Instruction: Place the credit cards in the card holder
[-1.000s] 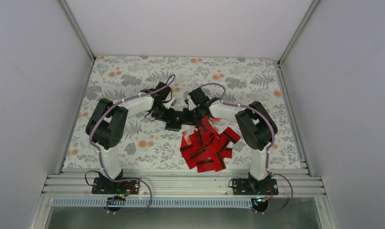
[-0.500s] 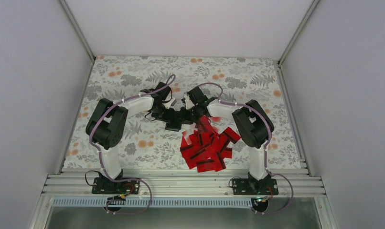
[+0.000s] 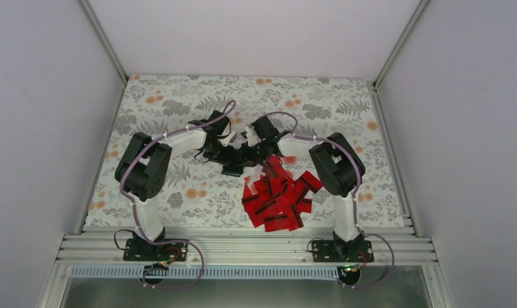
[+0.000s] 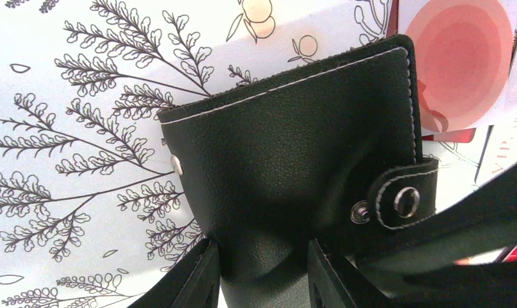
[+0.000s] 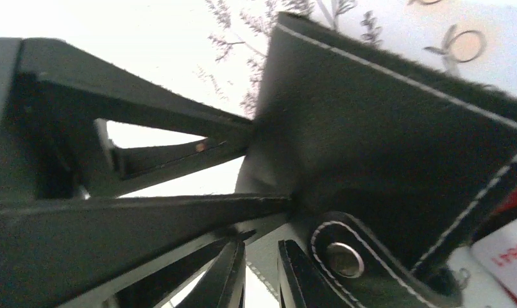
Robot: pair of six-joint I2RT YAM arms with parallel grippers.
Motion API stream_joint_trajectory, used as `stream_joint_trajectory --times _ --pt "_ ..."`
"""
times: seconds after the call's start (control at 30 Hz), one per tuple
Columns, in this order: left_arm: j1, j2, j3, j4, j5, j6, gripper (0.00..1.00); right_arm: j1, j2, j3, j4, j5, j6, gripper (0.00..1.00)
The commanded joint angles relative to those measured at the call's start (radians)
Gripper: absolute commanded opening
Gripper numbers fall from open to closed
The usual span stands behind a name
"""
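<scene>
The black card holder (image 4: 288, 141) hangs folded over the flowered cloth, its lower fold pinched between the fingers of my left gripper (image 4: 262, 256), which is part open around it. Its snap strap (image 4: 403, 202) hangs loose at the right. My right gripper (image 5: 262, 256) is nearly closed on a thin stitched edge of the card holder (image 5: 384, 128), just left of the strap snap (image 5: 344, 258). From above, both grippers (image 3: 225, 154) (image 3: 246, 153) meet over the card holder (image 3: 233, 169). The red credit cards (image 3: 278, 199) lie piled to its near right.
The flowered cloth (image 3: 179, 102) covers the table between white walls. A pale card printed with pink rings (image 4: 461, 58) lies just beyond the holder's right edge. The right arm's elbow (image 3: 333, 168) stands beside the card pile. A metal rail (image 3: 243, 247) runs along the near edge.
The right arm has shifted a little to the left toward the holder, and its jaws have narrowed slightly. The left arm and the card pile have not moved.
</scene>
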Motion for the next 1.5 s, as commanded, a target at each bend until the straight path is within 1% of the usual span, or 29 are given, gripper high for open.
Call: stream_joint_trajectory --times 0.0,0.13,0.2,0.3,0.47,0.83,1.47 --pt "-0.029 0.087 -0.061 -0.062 0.023 0.032 0.35 -0.001 -0.07 0.013 0.019 -0.1 -0.067 0.14" --pt "-0.029 0.089 -0.059 -0.062 0.023 0.029 0.34 -0.016 -0.136 0.014 -0.033 -0.07 -0.081 0.14" --pt "-0.029 0.089 -0.059 -0.061 0.022 0.028 0.35 -0.03 -0.157 0.002 -0.061 -0.015 -0.062 0.14" --pt "-0.029 0.087 -0.063 -0.059 0.021 0.026 0.34 -0.046 -0.166 -0.003 -0.123 0.118 -0.035 0.14" --pt "-0.029 0.087 -0.066 -0.061 0.022 0.029 0.34 -0.045 -0.142 -0.026 -0.155 0.196 0.021 0.14" --pt "-0.028 0.088 -0.063 -0.059 0.024 0.029 0.34 -0.028 -0.083 -0.039 -0.07 0.114 0.057 0.14" --pt "-0.029 0.095 -0.059 -0.06 0.03 0.034 0.34 -0.023 0.0 -0.024 -0.008 0.071 0.054 0.14"
